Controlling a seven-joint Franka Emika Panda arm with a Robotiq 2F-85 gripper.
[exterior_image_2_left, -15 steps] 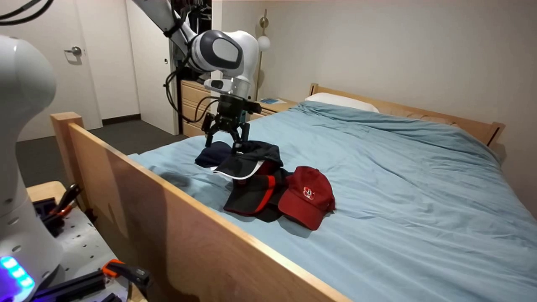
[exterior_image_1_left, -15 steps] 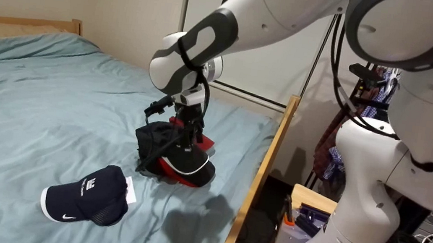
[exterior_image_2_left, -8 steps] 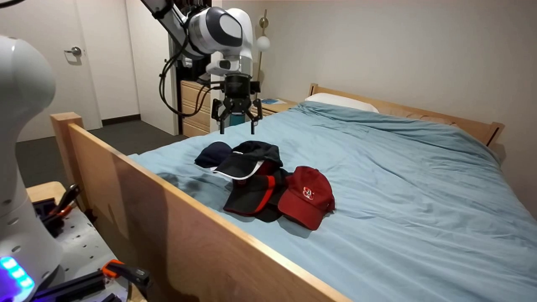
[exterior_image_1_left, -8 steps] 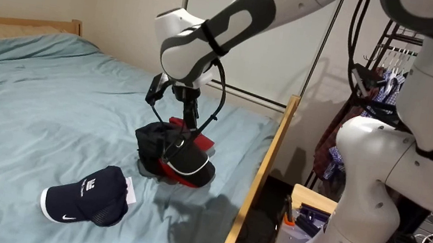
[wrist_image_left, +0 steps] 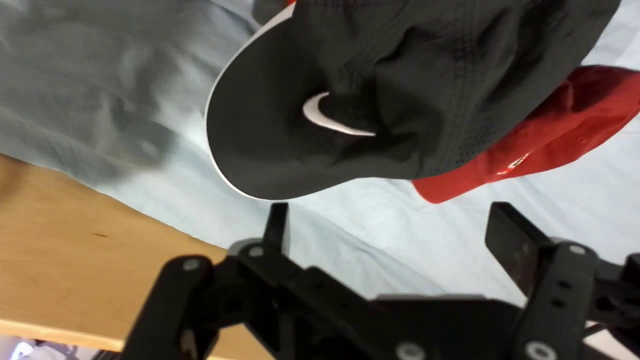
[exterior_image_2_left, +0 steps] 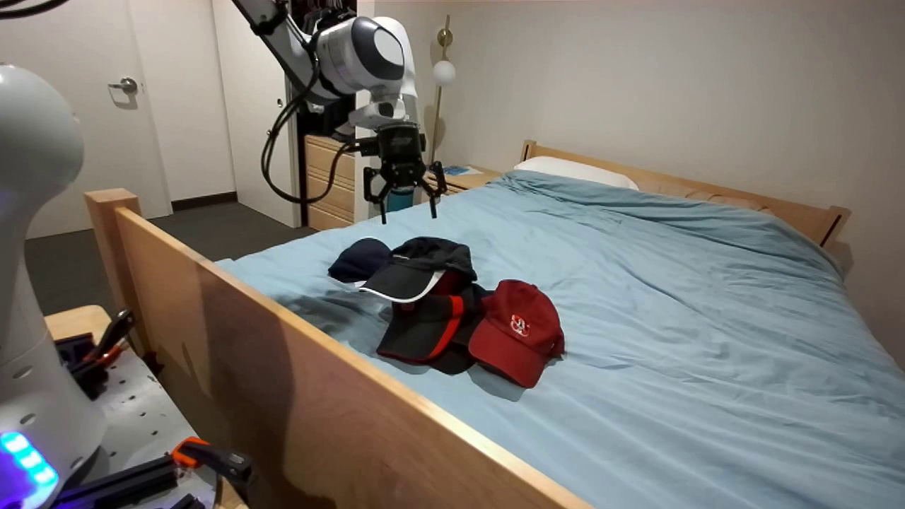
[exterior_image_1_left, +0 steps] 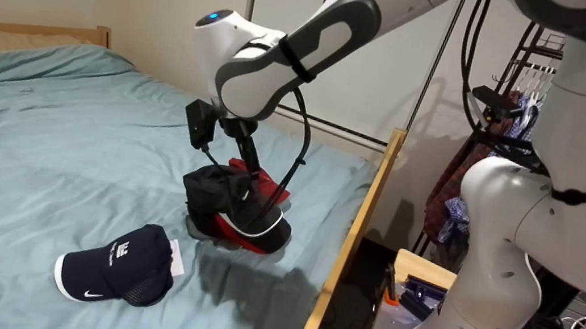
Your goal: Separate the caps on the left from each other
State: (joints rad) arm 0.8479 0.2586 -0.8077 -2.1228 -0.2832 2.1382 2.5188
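Pale wall (exterior_image_2_left: 657,78) behind a blue-sheeted bed (exterior_image_2_left: 679,318). Left to right in an exterior view: a navy cap (exterior_image_2_left: 359,260), lying by itself; the gripper (exterior_image_2_left: 409,220), spread wide and empty above the bed; a white-edged black cap (exterior_image_2_left: 428,265) lying over a red-striped cap (exterior_image_2_left: 421,331); just beside, a red cap (exterior_image_2_left: 522,329). To part these cleanly, probably pinch only the uppermost one, lift straight, then carry sideways.

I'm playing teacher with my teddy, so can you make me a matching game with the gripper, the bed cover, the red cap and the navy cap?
Things:
1. Gripper
2. Bed cover
3. Red cap
4. Navy cap

Matches:
A. Bunched with the black caps
B. Open, holding nothing
C. Lying by itself
D. Light blue and wrinkled

Right pairs: 1-B, 2-D, 3-A, 4-C
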